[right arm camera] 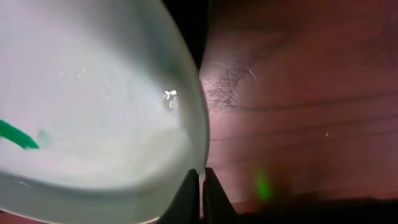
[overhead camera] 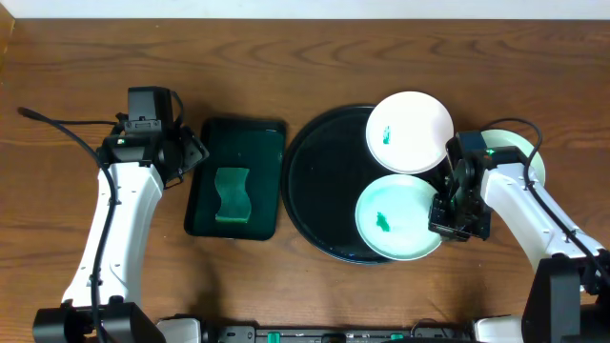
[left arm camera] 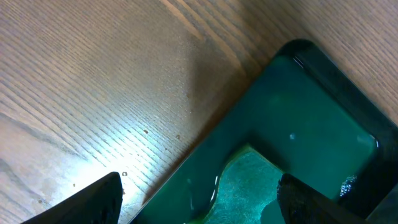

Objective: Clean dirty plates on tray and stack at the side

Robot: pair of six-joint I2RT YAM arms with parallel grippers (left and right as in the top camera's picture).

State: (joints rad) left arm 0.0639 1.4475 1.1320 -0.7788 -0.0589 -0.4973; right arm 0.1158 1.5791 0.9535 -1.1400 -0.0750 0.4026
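1. The left gripper (left arm camera: pixel 199 206) is held spread wide and empty at the small tray's (overhead camera: pixel 205 133) corner, near the sponge (overhead camera: pixel 231 194).
2. On the black tray (overhead camera: pixel 315 191), a white plate (overhead camera: pixel 415 124) and a mint plate (overhead camera: pixel 396 224), both smeared, are found just beside each other.
3. The right gripper (right arm camera: pixel 202 190) is clamped on the mint plate's rim; a level lift over the tray's raised rim is advised.
4. A third plate (overhead camera: pixel 519 145) is noted under the right arm; bare surface (overhead camera: pixel 286 57) is seen beyond.

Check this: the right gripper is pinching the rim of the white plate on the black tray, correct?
No. The right gripper is pinching the rim of the mint-green plate on the black tray, not the white plate. The overhead view shows it.
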